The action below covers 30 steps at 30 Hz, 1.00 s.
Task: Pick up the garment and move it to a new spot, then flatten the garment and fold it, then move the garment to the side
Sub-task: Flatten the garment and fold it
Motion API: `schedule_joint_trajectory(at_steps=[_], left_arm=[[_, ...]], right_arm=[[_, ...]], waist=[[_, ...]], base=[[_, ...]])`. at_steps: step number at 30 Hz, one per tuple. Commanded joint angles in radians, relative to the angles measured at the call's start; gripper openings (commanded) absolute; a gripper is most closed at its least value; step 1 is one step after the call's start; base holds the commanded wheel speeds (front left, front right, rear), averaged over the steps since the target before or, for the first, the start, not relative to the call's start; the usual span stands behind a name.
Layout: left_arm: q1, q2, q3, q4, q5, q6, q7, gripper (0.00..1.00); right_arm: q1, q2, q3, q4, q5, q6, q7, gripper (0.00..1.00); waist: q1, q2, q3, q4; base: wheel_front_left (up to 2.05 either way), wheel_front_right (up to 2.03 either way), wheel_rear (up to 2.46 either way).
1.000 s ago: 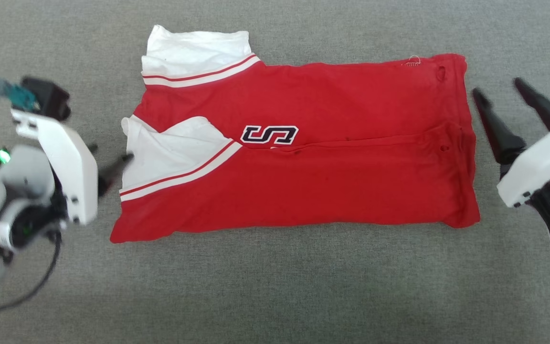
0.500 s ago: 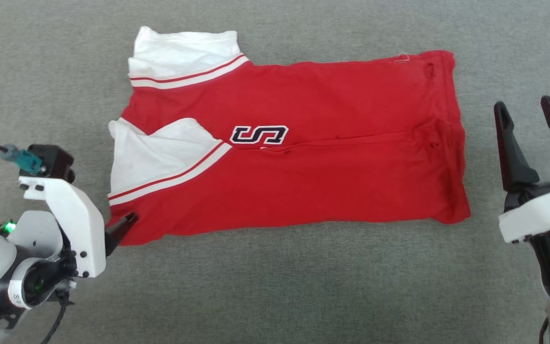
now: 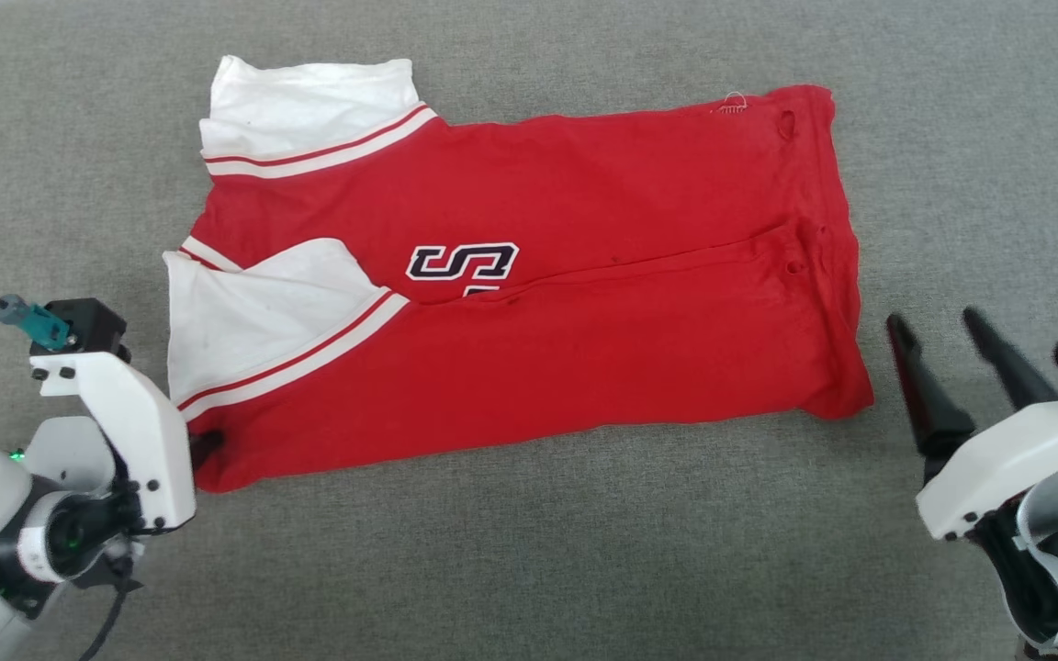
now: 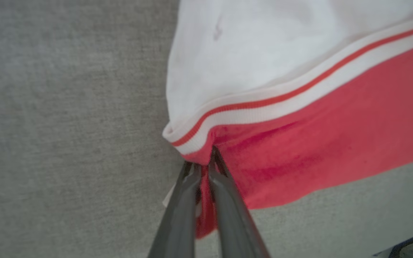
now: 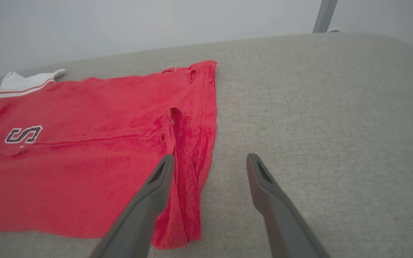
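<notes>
The jaws of your left gripper (image 4: 206, 157) are pinched narrow on the near-left corner of the garment (image 3: 584, 275), just under the striped cuff (image 4: 264, 107). The jaws of your right gripper (image 3: 935, 321) stand wide, just beside the near-right corner, touching nothing. The garment lies flat, folded lengthwise, across the grey surface (image 3: 529, 569). Pull now and, I'd judge, the one-sided drag will skew the fold or slip that thin pinch free.

The only readable mark is a print (image 3: 462, 263) on the red jersey (image 3: 639, 358): one blocky black character outlined in white. It looks like an S or a 5, and a fold covers most of another mark just below it.
</notes>
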Motion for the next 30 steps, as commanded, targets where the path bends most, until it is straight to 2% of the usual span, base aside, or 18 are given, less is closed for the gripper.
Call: schedule_joint_trajectory(at_steps=[1, 9, 17, 18, 19, 20, 25, 30], left_arm=[[0.021, -0.034, -0.035, 0.017, -0.003, -0.013, 0.015, 0.00], [-0.003, -0.059, -0.042, 0.015, 0.010, -0.041, 0.003, 0.00], [-0.029, -0.083, -0.044, 0.020, 0.027, -0.058, -0.008, 0.00], [-0.033, -0.087, -0.044, 0.021, 0.028, -0.061, -0.011, 0.00], [-0.036, -0.091, -0.046, 0.024, 0.032, -0.064, -0.011, 0.00], [-0.038, -0.095, -0.048, 0.025, 0.034, -0.068, -0.015, 0.00], [-0.042, -0.094, -0.043, 0.030, 0.037, -0.075, -0.024, 0.00], [-0.031, -0.058, -0.024, -0.011, 0.027, -0.060, -0.019, 0.00]], right_arm=[[0.004, -0.013, 0.011, 0.014, 0.020, 0.000, 0.052, 1.00], [-0.031, -0.059, 0.053, 0.089, 0.089, 0.000, 0.267, 1.00], [-0.106, -0.086, 0.103, 0.226, 0.099, 0.000, 0.420, 1.00], [-0.115, -0.094, 0.122, 0.241, 0.100, 0.000, 0.437, 0.89], [-0.121, -0.101, 0.136, 0.254, 0.107, 0.000, 0.452, 0.37], [-0.127, -0.107, 0.149, 0.264, 0.114, 0.000, 0.462, 0.00], [-0.157, -0.164, 0.172, 0.255, 0.151, 0.000, 0.495, 0.00], [-0.147, -0.219, 0.165, 0.191, 0.197, 0.000, 0.553, 0.00]], waist=[[0.0000, -0.0001, -0.001, 0.005], [0.0000, -0.0001, -0.007, 0.035], [0.0000, -0.0001, 0.001, 0.066], [0.0000, -0.0001, 0.002, 0.069], [0.0000, -0.0001, 0.002, 0.072], [0.0000, -0.0001, 0.002, 0.074], [0.0000, -0.0001, -0.001, 0.082], [0.0000, -0.0001, -0.012, 0.087]], base=[[0.00, 0.00, 0.00], [0.00, 0.00, 0.00], [0.00, 0.00, 0.00], [0.00, 0.00, 0.00], [0.00, 0.00, 0.00], [0.00, 0.00, 0.00], [0.00, 0.00, 0.00], [0.00, 0.00, 0.00]])
